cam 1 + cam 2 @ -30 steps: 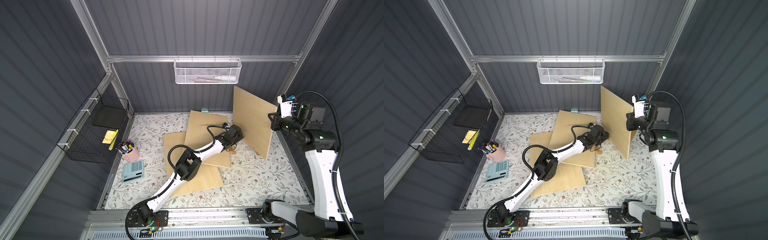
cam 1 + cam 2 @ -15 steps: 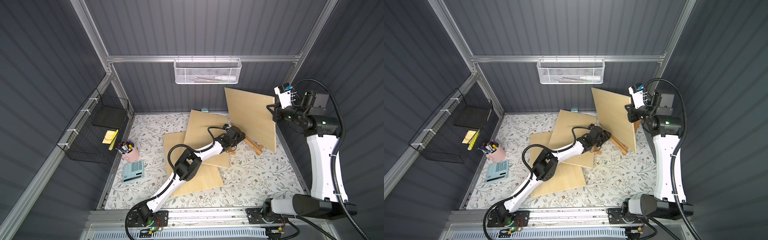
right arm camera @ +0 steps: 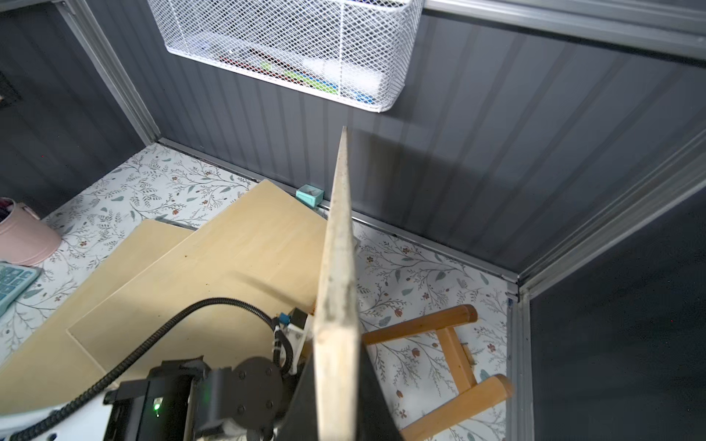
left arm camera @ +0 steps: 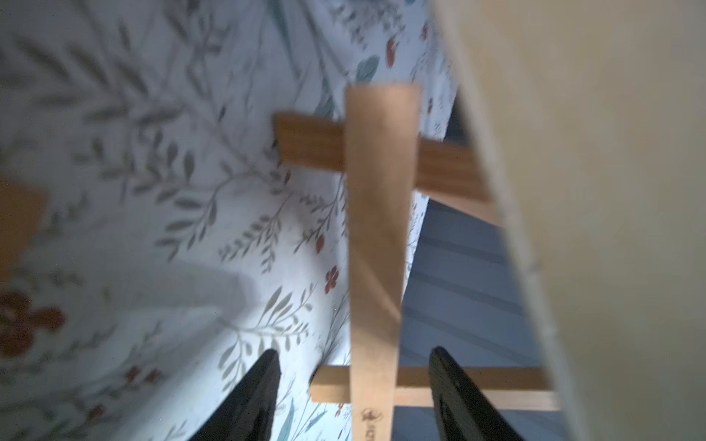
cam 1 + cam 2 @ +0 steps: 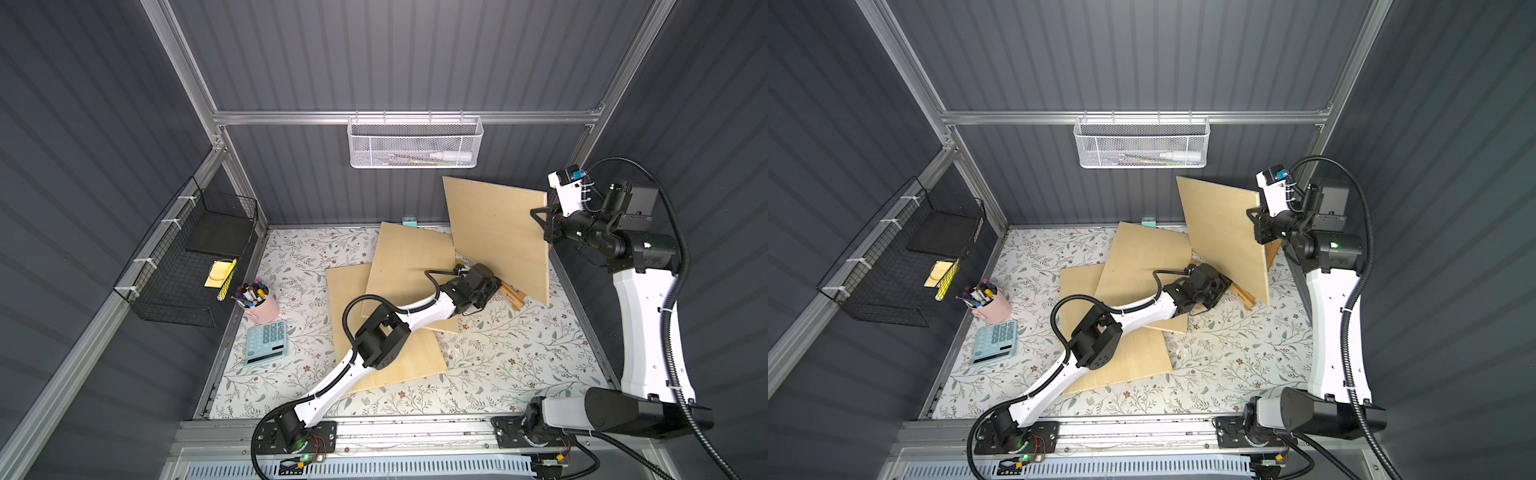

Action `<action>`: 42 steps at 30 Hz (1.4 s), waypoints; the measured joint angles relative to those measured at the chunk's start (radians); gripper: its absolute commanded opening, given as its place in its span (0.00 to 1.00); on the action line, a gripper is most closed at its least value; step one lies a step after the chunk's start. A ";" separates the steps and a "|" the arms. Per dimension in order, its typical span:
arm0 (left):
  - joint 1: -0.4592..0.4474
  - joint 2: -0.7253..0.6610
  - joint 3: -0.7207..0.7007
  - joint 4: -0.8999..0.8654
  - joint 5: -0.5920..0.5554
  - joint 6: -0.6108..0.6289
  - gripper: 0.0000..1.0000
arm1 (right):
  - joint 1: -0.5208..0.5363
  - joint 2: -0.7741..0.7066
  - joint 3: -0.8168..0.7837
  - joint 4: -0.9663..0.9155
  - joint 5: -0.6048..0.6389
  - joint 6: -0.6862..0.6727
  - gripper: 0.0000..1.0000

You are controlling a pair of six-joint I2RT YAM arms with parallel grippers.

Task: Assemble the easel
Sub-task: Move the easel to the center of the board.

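A light wooden board (image 5: 498, 237) (image 5: 1221, 237) hangs tilted above the table's back right. My right gripper (image 5: 544, 226) (image 5: 1260, 228) (image 3: 336, 382) is shut on its right edge, which runs between the black fingers (image 3: 301, 401). Under the board lies the wooden easel (image 5: 513, 295) (image 5: 1246, 297) (image 3: 450, 343), its legs and crossbars on the floral table. My left gripper (image 5: 492, 286) (image 5: 1223, 284) (image 4: 355, 351) reaches under the board and stands open. One easel slat (image 4: 376, 229) runs between its jaws with a gap on each side.
Two more boards (image 5: 407, 266) (image 5: 390, 353) lie flat and overlapping mid-table under the left arm. A pink pen cup (image 5: 257, 305) and calculator (image 5: 266, 343) sit at the left. A black wire basket (image 5: 191, 257), white mesh basket (image 5: 413, 143) and teal box (image 5: 409, 221) line the walls.
The right arm has lifted and swung the board up, baring more of the easel beneath it. The left gripper has stayed by the easel, its jaws slightly wider.
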 measured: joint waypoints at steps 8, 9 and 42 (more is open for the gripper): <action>-0.026 0.062 0.071 -0.012 -0.019 -0.013 0.61 | -0.002 -0.051 -0.066 0.029 -0.013 0.024 0.00; -0.024 0.080 0.096 -0.011 -0.023 -0.013 0.60 | -0.002 -0.056 -0.072 0.032 -0.014 0.026 0.00; -0.018 0.204 0.167 0.308 -0.039 -0.016 0.58 | -0.003 -0.097 -0.150 0.098 -0.020 0.019 0.00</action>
